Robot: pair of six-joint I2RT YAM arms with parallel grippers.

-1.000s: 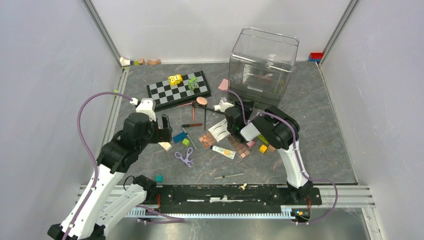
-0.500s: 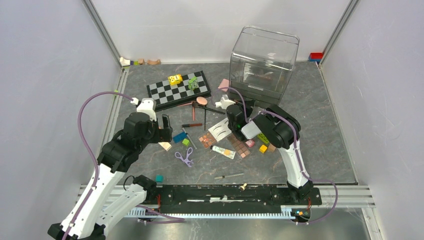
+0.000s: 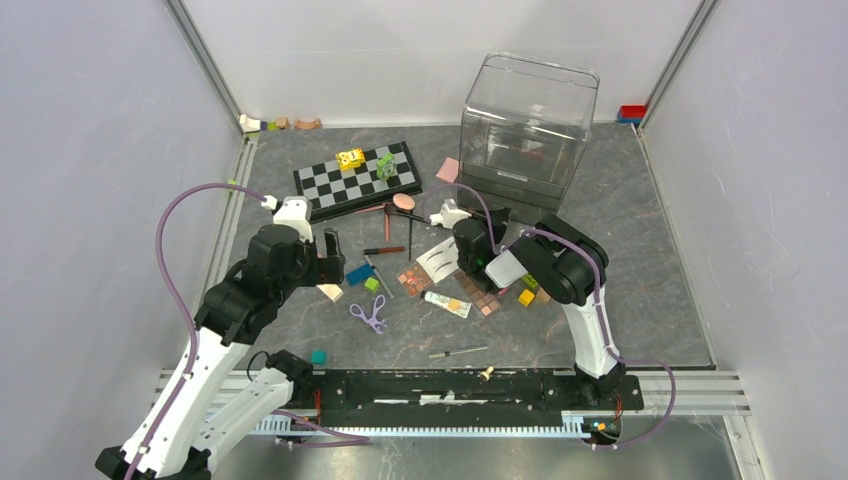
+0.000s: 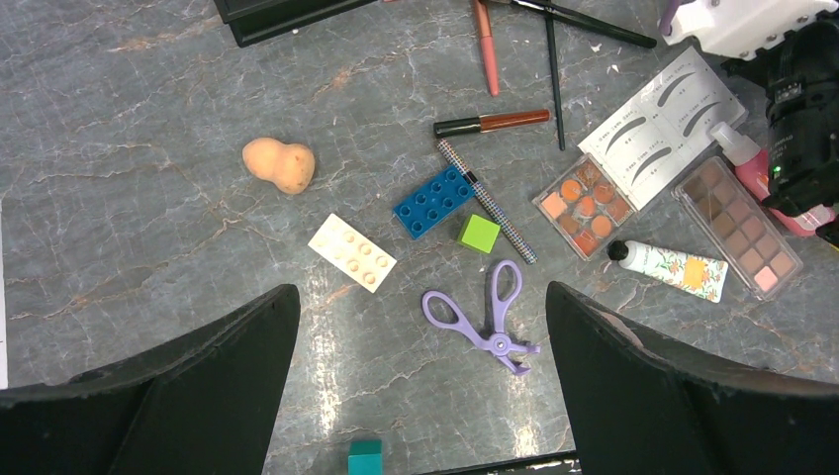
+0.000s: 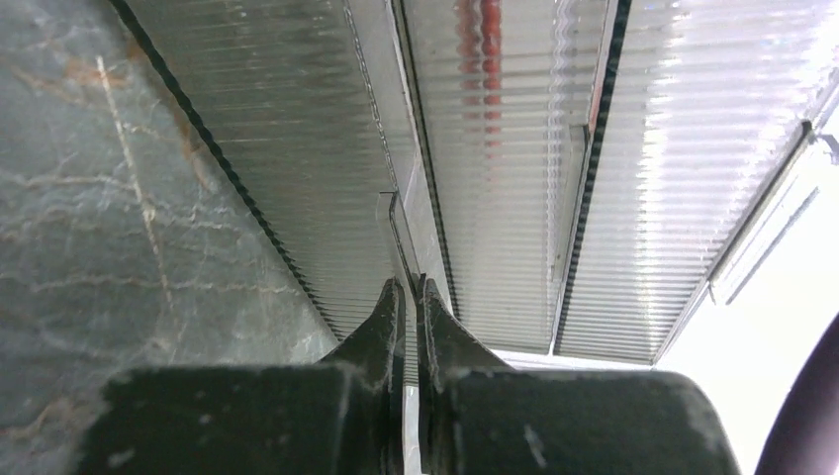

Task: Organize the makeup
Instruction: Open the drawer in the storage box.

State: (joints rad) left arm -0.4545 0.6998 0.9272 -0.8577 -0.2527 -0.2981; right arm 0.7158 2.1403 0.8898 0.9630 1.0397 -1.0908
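My left gripper (image 4: pixel 420 297) hangs over the scatter of makeup on the worktop (image 4: pixel 148 237), jaws spread wide and empty. My right gripper (image 5: pixel 408 285) is up against the ribbed wall of the clear organiser (image 3: pixel 525 120) with its jaws pinched right together, and I cannot tell whether a thin clear lip is caught between them. The makeup lies between the two arms, near the middle of the worktop and in front of the organiser. I judge all of it light. The peach sponge (image 4: pixel 280 164) looks soft and will squash, so I'd take it across its narrow waist with a gentle close. The purple curler (image 4: pixel 487 317) is stiff, and the pivot where its two arms cross looks the surest spot. The cream tube (image 4: pixel 673 269) is smooth and may roll or slip out of a pinch, so I'd go mid-body, across its width. The eyeshadow palette (image 4: pixel 739 230) and the white card (image 4: pixel 661 127) lie flat. The card looks thin and bendy and touches the small orange palette (image 4: pixel 584 205), so it likely wants an edge lifted first. The thin brushes (image 4: pixel 554 59) are slim and rigid, so I'd pinch across the shaft.
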